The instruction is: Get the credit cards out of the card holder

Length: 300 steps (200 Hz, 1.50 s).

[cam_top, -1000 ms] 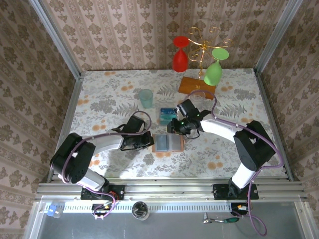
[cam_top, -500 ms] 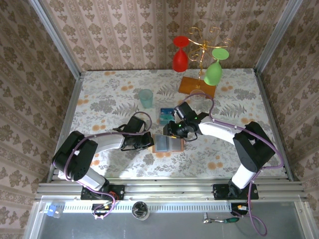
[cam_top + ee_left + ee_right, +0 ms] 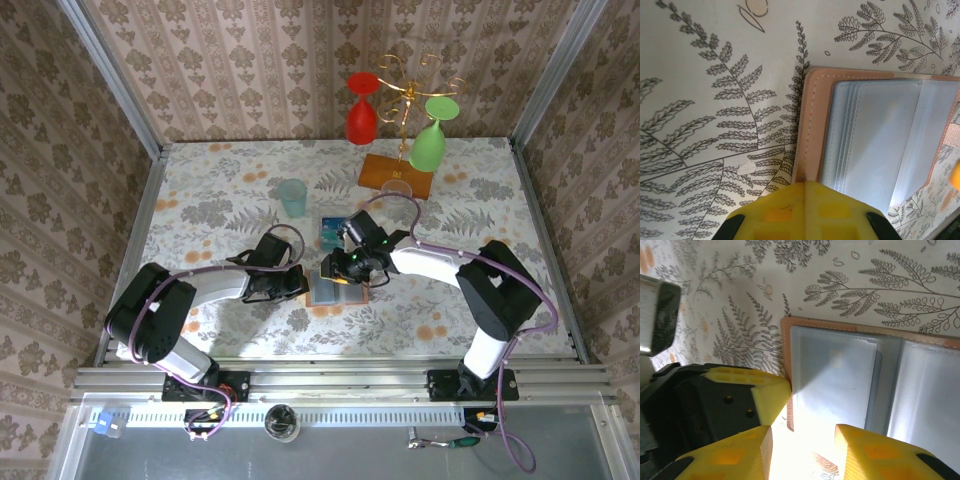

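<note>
Lying open and flat on the floral bench [image 3: 220, 200], the card holder [image 3: 338, 290] shows its grey-blue pockets. The left hand [image 3: 300, 283], closed tight, touches the holder's left edge. The right hand [image 3: 802, 432] hovers over the left pocket, narrowly parted and gripping nothing. Blue credit cards [image 3: 336, 232] lie stacked just beyond the holder.

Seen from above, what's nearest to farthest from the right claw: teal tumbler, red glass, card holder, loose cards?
From the right gripper:
1. Card holder, directly beneath it.
2. Credit cards, just behind.
3. Teal tumbler, back left.
4. Red glass, far back on the rack.
</note>
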Available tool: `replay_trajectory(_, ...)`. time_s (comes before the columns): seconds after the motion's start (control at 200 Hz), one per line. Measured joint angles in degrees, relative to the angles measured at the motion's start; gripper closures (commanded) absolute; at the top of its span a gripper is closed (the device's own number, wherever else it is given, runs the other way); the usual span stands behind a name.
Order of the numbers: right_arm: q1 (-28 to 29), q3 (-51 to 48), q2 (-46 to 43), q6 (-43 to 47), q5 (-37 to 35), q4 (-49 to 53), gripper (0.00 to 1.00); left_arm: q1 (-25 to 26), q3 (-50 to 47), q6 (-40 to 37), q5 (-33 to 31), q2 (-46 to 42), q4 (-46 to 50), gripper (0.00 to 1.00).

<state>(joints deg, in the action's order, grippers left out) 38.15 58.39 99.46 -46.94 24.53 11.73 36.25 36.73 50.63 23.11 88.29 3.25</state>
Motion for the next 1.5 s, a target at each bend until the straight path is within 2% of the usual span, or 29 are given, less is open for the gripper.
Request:
replay_trajectory(0.95, 1.66, 0.04, 4.02, -1.27, 0.39, -1.2, 0.68, -0.76, -0.02, -0.2, 0.42, 0.0, 0.11, 0.97)
replay_trajectory(1.5, 1.73, 1.05, 4.0, 0.66, -3.72, 4.87, 0.67, -0.76, -0.02, -0.35, 0.44, 0.0, 0.13, 0.97)
